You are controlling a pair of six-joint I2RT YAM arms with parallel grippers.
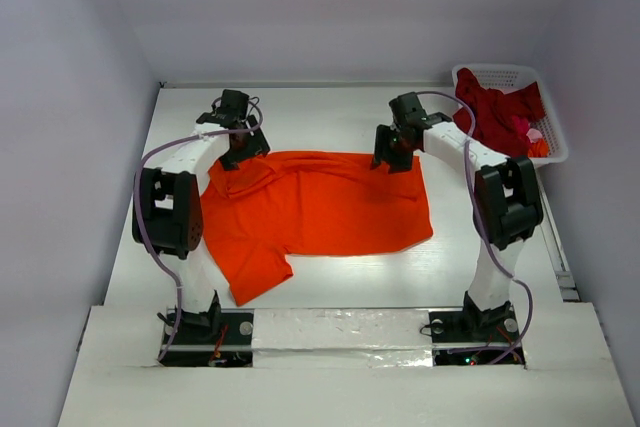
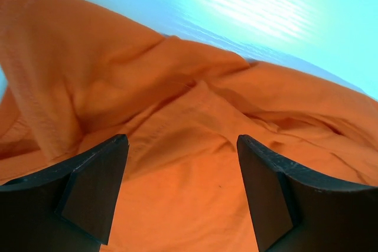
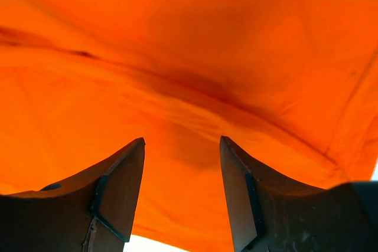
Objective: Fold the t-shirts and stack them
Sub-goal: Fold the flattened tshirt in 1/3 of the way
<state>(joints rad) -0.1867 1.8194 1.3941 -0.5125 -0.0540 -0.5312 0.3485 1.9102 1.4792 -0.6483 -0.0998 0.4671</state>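
Top external: orange-red t-shirt [image 1: 320,205] flat mid-table, sleeve toward 7 o'clock. Left gripper [image 1: 244,151] at its 11 o'clock corner, right gripper [image 1: 392,160] at its 1 o'clock corner. Both jaws apart, cloth between, nothing pinched. Likely step: grasp far edge for first fold. Next needs firm pinch, even pull toward 6 o'clock. Crimson t-shirts [image 1: 497,112] in basket [image 1: 505,74], 2 o'clock. No readable writing.

Plain orange-red t-shirt [image 1: 320,202] on a white table [image 1: 330,117]; crimson shirts [image 1: 495,112] in a white basket [image 1: 500,72].
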